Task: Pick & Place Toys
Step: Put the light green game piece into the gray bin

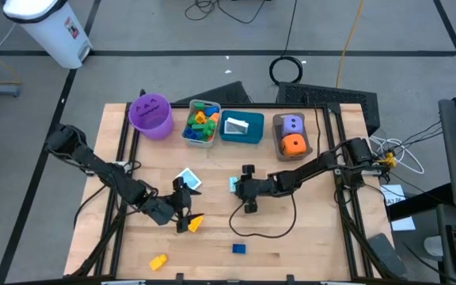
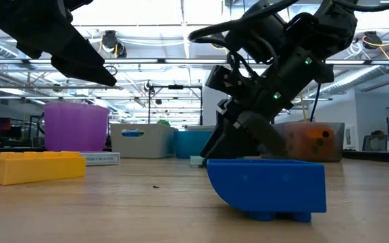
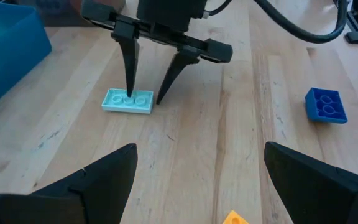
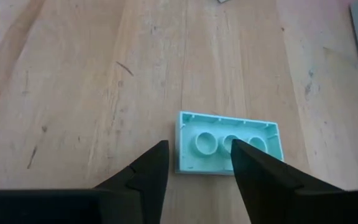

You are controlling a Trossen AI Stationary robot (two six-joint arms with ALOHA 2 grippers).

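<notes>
A pale teal flat brick (image 4: pixel 227 143) lies flat on the wooden table (image 1: pixel 307 237), left of my right gripper (image 1: pixel 238 188). That gripper (image 4: pixel 199 148) is open and slants down over it: one fingertip stands beyond the brick's short end, the other over its upturned hollow underside. My left gripper (image 3: pixel 197 186) hovers open at the table's near left (image 1: pixel 184 207), nothing between its fingers, with a yellow brick (image 1: pixel 195 224) just beside it. A white and blue card (image 1: pixel 188 179), another yellow brick (image 1: pixel 158 260) and a blue brick (image 1: pixel 239 248) lie loose on the table. My right gripper comes slanting down from the table's right. One fingertip (image 3: pixel 130 92) stands on or just above the tubes (image 4: pixel 229 142) at the flat brick's middle; whether it touches I cannot tell. The other fingertip (image 3: pixel 160 99) stands off the brick's short end.
Along the far edge stand a purple bucket (image 1: pixel 150 115), a grey bin (image 1: pixel 202 124) with bricks, a teal bin (image 1: pixel 241 127) with a card, and a brown bin (image 1: pixel 292 136) with a purple and an orange die. A black cable (image 1: pixel 264 231) loops on the table below my right arm.
</notes>
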